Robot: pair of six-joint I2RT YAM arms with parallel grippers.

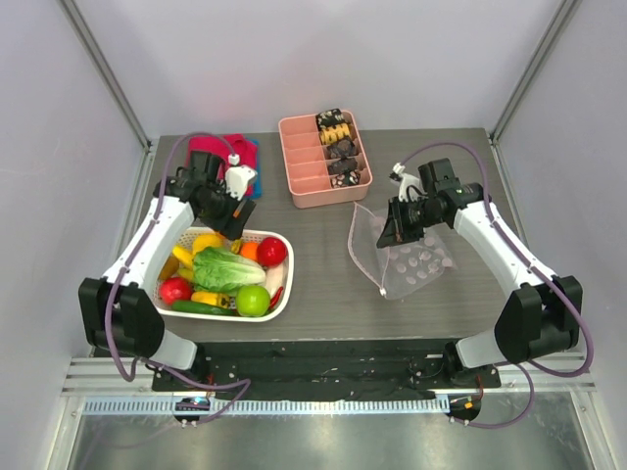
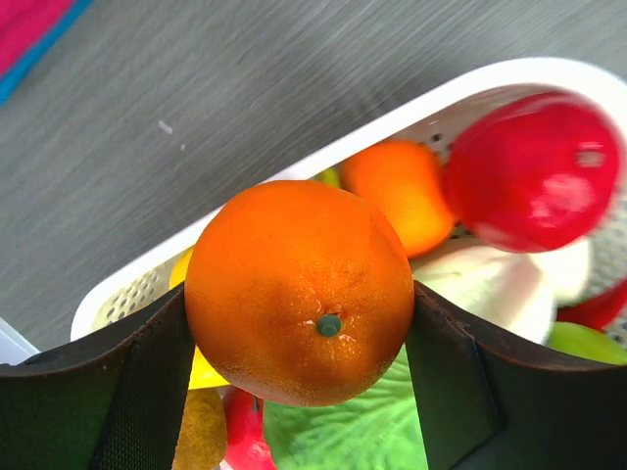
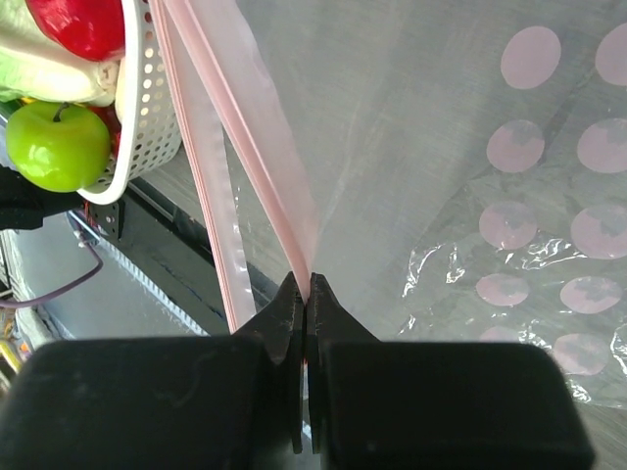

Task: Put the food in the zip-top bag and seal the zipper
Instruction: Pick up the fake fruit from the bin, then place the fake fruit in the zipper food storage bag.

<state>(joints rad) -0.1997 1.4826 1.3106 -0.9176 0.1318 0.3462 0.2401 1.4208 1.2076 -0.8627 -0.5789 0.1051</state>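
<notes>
Bare table [image 1: 318,255] lies between the basket [image 1: 282,294] and the bag [image 1: 421,262], wide enough for a gripper to cross. The tray [image 1: 294,186] stands at the far end of that gap. The left gripper [image 1: 233,211], clamped on an orange [image 2: 299,294], hangs over the basket's far rim, with cloths [image 1: 235,147] just behind it. The right gripper [image 3: 306,292] pinches the bag's pink strip [image 3: 265,166], holding the mouth up facing the gap.
</notes>
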